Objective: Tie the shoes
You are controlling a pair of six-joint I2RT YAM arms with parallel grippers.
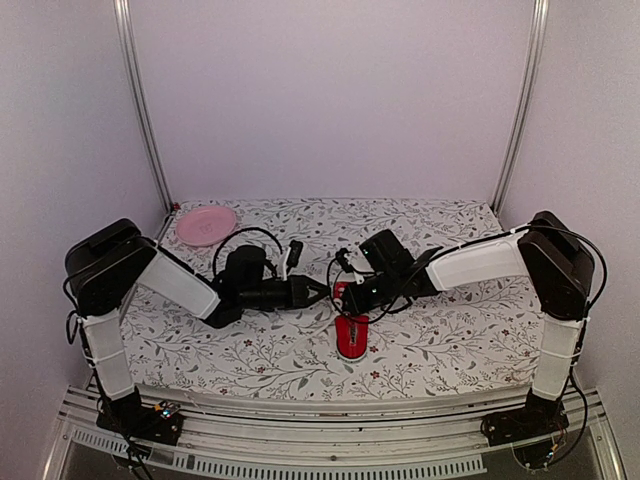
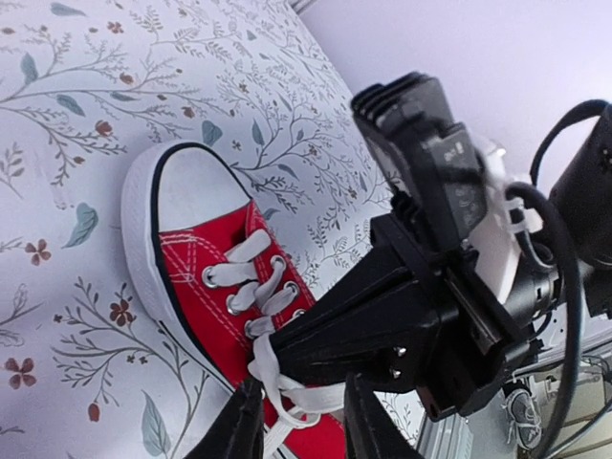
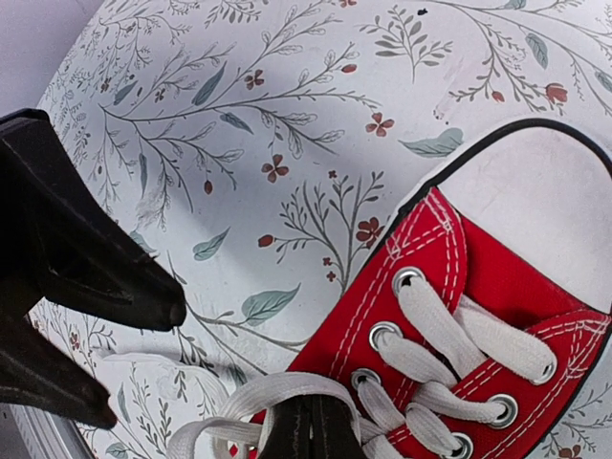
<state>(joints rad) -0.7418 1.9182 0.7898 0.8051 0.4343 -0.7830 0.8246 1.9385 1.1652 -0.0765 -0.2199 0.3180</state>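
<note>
Shoe [image 1: 351,337]: long axis near-to-far, toe farthest. Your right gripper [image 3: 308,421] pinches its lace [image 3: 277,387] at the far end. Your left gripper [image 2: 304,384], fingers parted, sits just left.

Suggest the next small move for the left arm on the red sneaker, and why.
Probably close the left fingers on the white lace strand between them: they stand open around it, while the right fingers are shut on the lace over the small red canvas sneaker.

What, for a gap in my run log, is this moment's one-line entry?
left gripper: open near lace | right gripper: shut on lace | sneaker: sole down, no bow
</note>
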